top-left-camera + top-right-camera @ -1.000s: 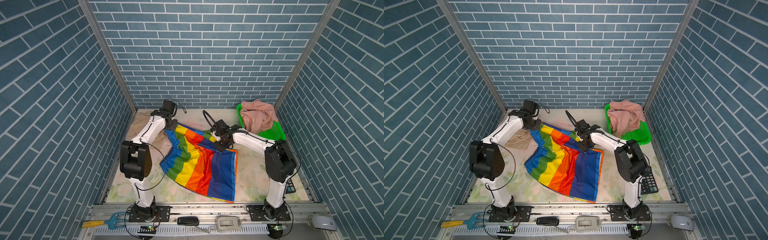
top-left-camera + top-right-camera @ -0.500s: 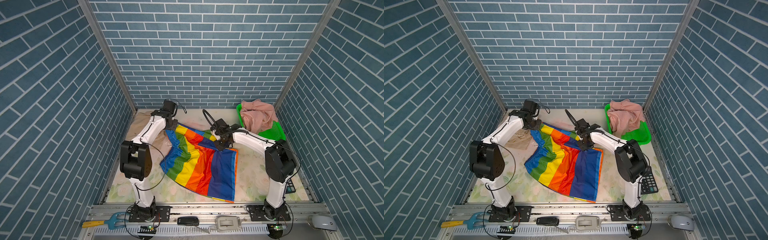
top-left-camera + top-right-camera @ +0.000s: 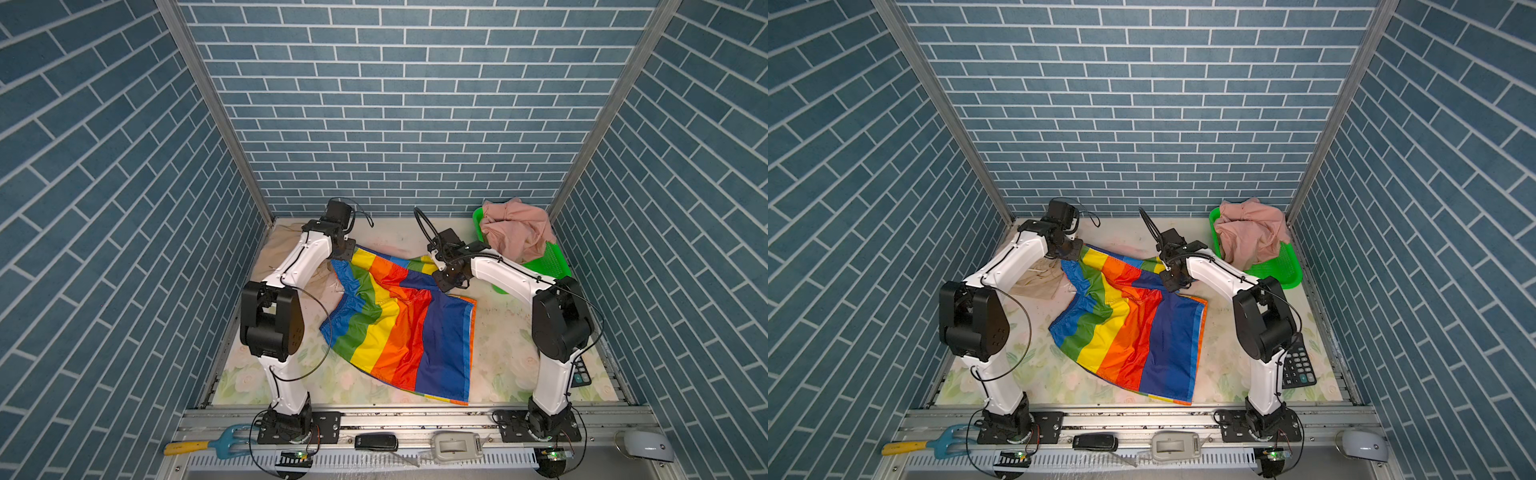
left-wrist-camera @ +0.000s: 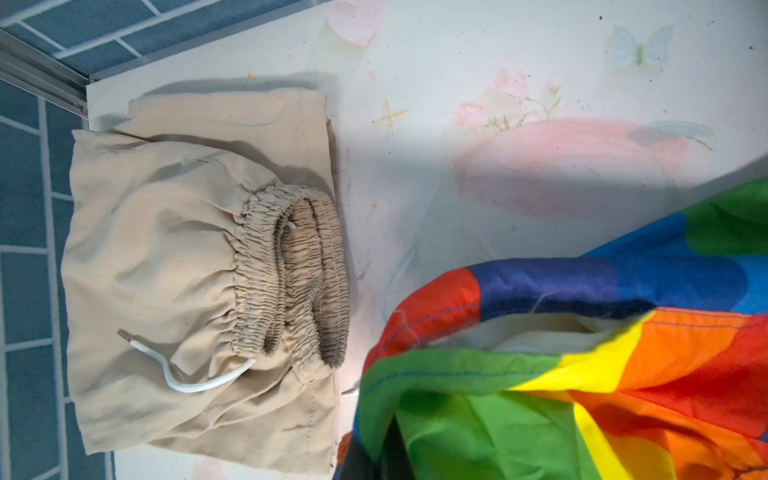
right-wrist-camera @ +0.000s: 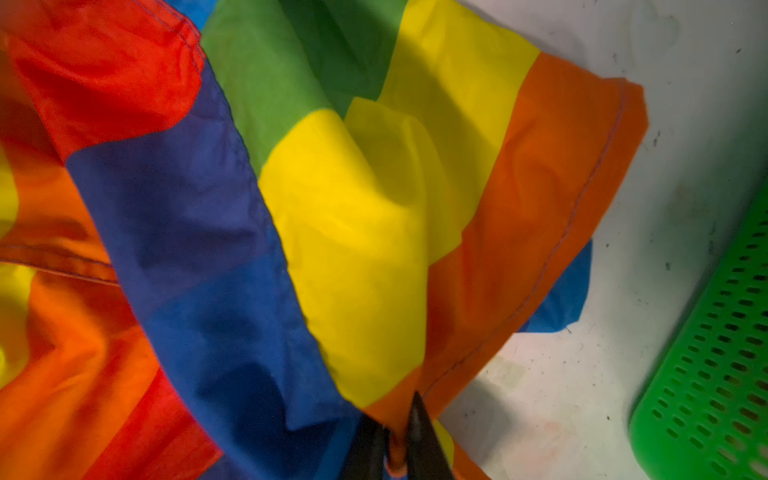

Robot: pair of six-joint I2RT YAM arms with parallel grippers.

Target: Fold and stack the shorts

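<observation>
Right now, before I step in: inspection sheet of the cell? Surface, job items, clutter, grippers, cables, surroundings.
Surface: floral table, dark specks and stains.
Job's things: rainbow shorts spread out mid-table; beige shorts folded in the far left corner; pink shorts heaped in the green basket, far right.
Clutter: calculator by the right arm's base; yellow-handled fork, black fob, grey device, white mouse along the front edge.
Grippers: left gripper and right gripper each shut on the rainbow shorts' far edge.
Cables: left cable loop hangs beside the rainbow shorts; right cable loop arches above its wrist; no snag seen.
Surroundings: blue brick walls on three sides.
</observation>
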